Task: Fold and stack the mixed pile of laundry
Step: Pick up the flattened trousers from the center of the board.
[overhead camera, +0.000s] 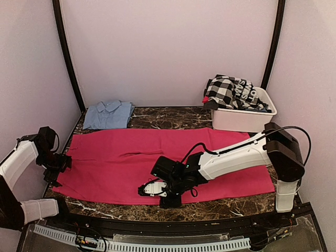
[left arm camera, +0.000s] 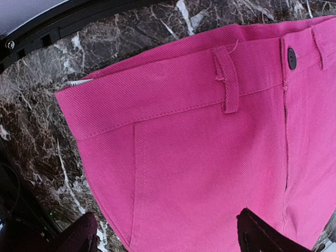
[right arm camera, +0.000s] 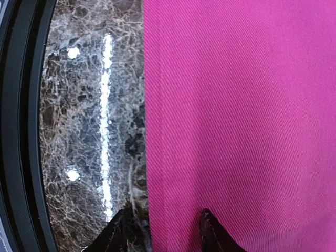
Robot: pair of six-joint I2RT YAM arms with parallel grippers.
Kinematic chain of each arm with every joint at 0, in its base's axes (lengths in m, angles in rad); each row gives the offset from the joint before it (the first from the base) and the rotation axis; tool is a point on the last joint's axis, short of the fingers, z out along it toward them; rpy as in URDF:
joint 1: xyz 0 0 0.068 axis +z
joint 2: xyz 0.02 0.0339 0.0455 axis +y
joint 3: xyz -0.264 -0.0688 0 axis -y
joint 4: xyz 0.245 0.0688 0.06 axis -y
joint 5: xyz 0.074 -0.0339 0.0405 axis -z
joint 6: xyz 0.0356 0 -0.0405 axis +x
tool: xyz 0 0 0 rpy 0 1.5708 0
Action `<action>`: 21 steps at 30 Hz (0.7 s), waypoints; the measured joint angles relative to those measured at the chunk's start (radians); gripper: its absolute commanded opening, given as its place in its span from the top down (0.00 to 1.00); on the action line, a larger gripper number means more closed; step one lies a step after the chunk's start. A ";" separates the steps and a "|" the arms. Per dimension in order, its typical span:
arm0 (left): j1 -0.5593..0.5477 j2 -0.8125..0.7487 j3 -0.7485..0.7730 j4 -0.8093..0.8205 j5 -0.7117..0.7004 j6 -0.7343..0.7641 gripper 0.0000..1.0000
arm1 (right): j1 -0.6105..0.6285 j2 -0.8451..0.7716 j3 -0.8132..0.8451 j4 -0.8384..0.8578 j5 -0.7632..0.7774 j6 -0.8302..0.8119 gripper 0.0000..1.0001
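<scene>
One light-blue shirt (overhead camera: 108,114) lies folded at the far left corner of the desk (overhead camera: 173,118), so I judge little is done. The pink trousers (overhead camera: 157,157) lie flat and unfolded across the middle, and a checked garment (overhead camera: 231,92) sits in the tub (overhead camera: 241,122) at the far right. The left gripper (left arm camera: 168,239) stands wide open over the waistband; the right gripper (right arm camera: 164,231), jaws apart, straddles the trousers' near edge, holding nothing.

- Left arm (overhead camera: 21,157): folded at the left side, wrist bent downward.
- Left gripper (overhead camera: 56,167): pointing down, jaws spread wide (dark fingertips (left arm camera: 262,233) at the lower corners of the wrist view).
- Right arm (overhead camera: 236,155): stretched low and leftward from its base.
- Right gripper (overhead camera: 152,189): angled down, fingers (right arm camera: 212,233) partly apart with a clear gap between them.
</scene>
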 measured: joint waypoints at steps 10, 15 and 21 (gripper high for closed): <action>0.003 -0.126 -0.095 -0.042 0.001 -0.116 0.11 | 0.027 0.013 0.008 0.013 0.118 -0.035 1.00; 0.003 -0.233 -0.129 -0.080 -0.029 -0.184 0.11 | 0.031 0.013 0.011 0.008 0.129 -0.029 1.00; 0.003 -0.027 -0.146 -0.053 -0.080 -0.220 0.10 | 0.031 0.014 0.023 -0.010 0.129 -0.018 1.00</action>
